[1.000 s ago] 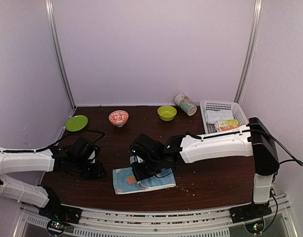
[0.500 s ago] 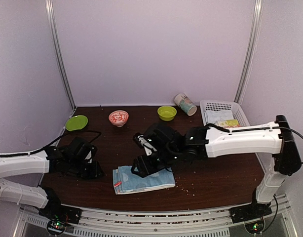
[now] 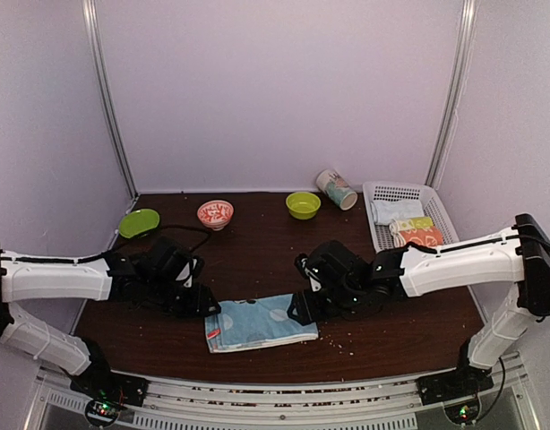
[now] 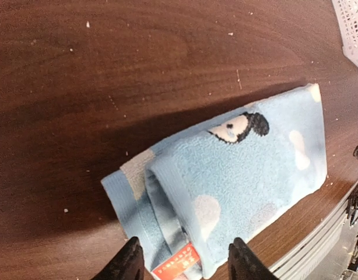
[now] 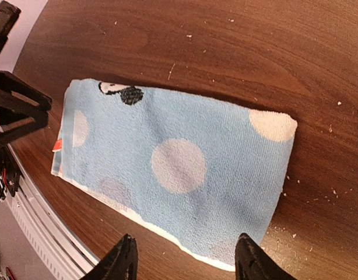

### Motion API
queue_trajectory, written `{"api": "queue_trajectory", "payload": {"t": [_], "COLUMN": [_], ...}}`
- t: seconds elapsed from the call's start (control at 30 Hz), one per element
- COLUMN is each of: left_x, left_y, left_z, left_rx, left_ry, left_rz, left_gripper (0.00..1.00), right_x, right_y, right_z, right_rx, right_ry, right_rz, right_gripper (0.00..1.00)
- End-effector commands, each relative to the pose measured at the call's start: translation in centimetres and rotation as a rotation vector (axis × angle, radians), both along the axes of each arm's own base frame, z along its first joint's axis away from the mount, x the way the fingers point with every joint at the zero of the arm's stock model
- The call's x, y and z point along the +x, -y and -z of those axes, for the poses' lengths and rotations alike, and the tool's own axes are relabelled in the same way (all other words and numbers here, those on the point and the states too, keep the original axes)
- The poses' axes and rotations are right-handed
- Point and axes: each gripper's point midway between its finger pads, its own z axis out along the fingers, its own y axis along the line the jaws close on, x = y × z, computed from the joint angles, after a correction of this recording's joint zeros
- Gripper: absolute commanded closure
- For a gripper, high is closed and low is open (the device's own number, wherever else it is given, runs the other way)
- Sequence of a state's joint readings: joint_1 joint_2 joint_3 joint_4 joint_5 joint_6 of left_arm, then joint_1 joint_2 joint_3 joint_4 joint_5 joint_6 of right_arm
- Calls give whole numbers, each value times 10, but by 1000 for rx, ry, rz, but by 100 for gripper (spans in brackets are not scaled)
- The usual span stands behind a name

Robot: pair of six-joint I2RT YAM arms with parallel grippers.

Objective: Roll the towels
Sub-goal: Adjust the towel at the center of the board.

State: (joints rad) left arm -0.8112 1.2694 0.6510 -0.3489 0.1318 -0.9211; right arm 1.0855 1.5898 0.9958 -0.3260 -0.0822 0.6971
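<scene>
- Two grippers flank the one light blue cloth towel with pale dots and a Mickey head (image 3: pixel 262 322). It lies folded flat, not yet rolled, near the front edge of the dark brown wooden table (image 3: pixel 257 251).
- The left gripper (image 4: pixel 185 251) has its fingers spread apart and clamped on nothing, poised over the towel's end that carries the small red tag (image 4: pixel 175 266).
- The right gripper (image 5: pixel 185 245) is likewise spread and empty, above the towel's near long edge toward its other end.
- Risk, layers: the left wrist view shows several loose folds stacked at the tag end. A pinch that catches only the top layer would likely peel the fold apart instead of starting a roll.
- Risk, skew: if one end is turned faster than the other, the roll could come out cone-shaped.
- Risk, edge: the towel sits close to the table's front, so a push toward the arms could slide it off.
- Risk, crumbs: pale specks dot the wood and could be rolled in.
- Count in the white plastic basket (image 3: pixel 402 186): one orange and yellow-green towel (image 3: pixel 425 237), pattern too small to read, and one pale blue-white roll (image 3: pixel 396 210).
- Count elsewhere: one flat green plate (image 3: pixel 138 222), one red-and-white bowl (image 3: pixel 215 213), one yellow-green bowl (image 3: pixel 303 204) and one patterned paper cup (image 3: pixel 336 189) on its side.
</scene>
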Motion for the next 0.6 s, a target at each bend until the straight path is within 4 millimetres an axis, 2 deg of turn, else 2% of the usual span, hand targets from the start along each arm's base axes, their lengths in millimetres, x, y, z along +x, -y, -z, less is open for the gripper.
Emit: {"api": "queue_trajectory", "payload": {"t": [0.0,0.33,0.57], "left_x": [10,11,8], "left_y": [21,32,24], "left_z": [-10,14,29], "left_rx": [-72,-79,-40], "left_ry": [3,-56,-85], "left_rz": [-13,-19,-45], "left_gripper": [48,46,46], "right_x": [13,15,15], "right_y": [-11,-6,-8], "right_z": [-18,-17,-18], "right_rx": [89,101,119], "right_ry": [36,31,23], "right_rz": [27,26,27], "right_gripper": [42,42,42]}}
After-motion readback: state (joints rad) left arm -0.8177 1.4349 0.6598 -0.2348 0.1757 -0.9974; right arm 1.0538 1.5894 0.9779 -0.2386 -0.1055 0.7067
